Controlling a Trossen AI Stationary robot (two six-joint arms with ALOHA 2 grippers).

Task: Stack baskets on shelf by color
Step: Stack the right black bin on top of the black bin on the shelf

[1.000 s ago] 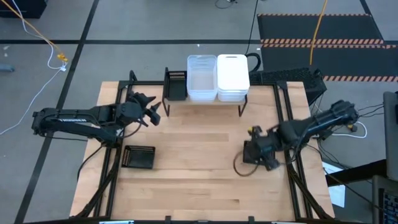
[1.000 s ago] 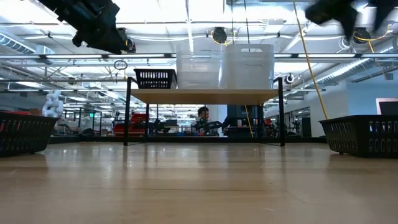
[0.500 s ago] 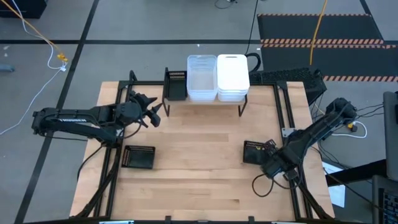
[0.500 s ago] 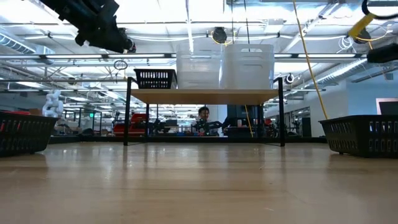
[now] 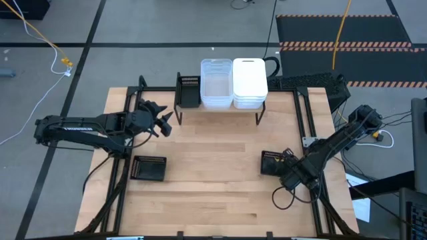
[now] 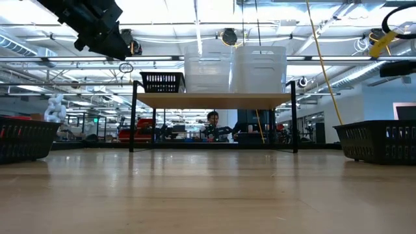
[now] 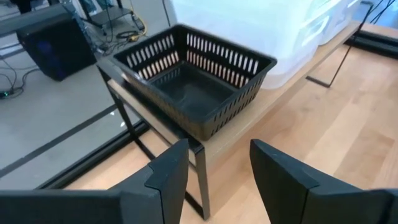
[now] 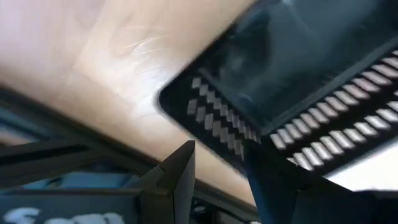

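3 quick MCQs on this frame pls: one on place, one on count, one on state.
1. Where on the shelf is the black basket?
A. at its left end
B. between the clear and white stacks
C. at its right end

2. How many black baskets lie on the table, off the shelf?
A. none
B. two
C. four

3. What is the left gripper doing?
A. clamped on a white basket
B. fingers apart, holding nothing
C. resting inside a basket on the table

Key: 1 A, the high view shows it left of the clear stack and white stack. 2 B, one lies at the table's left, one at its right. 3 B, the left wrist view shows an empty gap between the fingers, facing the shelf basket.
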